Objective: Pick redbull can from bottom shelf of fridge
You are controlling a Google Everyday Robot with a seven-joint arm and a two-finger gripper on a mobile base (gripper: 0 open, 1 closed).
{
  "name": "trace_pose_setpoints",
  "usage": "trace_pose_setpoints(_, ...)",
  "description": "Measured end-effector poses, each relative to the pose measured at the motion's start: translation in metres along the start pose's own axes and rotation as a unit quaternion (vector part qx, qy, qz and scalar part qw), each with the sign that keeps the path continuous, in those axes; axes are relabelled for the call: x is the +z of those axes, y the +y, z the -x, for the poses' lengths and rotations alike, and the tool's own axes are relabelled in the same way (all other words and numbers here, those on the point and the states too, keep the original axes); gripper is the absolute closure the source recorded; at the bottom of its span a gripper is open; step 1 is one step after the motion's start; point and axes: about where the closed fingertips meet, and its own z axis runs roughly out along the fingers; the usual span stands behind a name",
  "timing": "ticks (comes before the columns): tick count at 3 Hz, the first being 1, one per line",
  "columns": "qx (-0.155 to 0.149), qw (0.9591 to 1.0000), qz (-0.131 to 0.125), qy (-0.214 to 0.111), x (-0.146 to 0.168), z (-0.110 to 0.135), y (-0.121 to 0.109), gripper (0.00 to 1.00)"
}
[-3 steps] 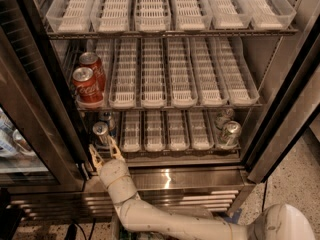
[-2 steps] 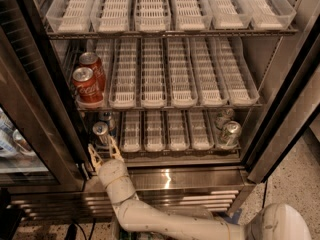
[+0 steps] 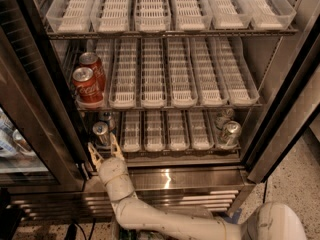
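Observation:
The fridge (image 3: 45, 99) stands open before me. Its bottom shelf (image 3: 165, 134) has white slotted lanes just above the shiny steel sill (image 3: 170, 176). Two slim Red Bull cans stand in the leftmost lane: the front redbull can (image 3: 101, 133) with its silver top showing, and a second one (image 3: 106, 118) behind it. My gripper (image 3: 104, 150) is open, its tan fingers pointing up just below and in front of the front can, one to each side, not touching it. The white arm reaches in from the lower right.
Two red Coca-Cola cans (image 3: 88, 86) stand at the left of the middle shelf. Two fatter silver-grey cans (image 3: 229, 133) sit at the right end of the bottom shelf. A closed glass door (image 3: 20, 149) is at the left, the dark frame (image 3: 282, 119) at the right.

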Motion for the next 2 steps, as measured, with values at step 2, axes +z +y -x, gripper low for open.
trace_pose_setpoints(2, -0.016, 0.9995, -0.025, 0.003, 0.0135, -0.0138, -0.0106, 0.39)
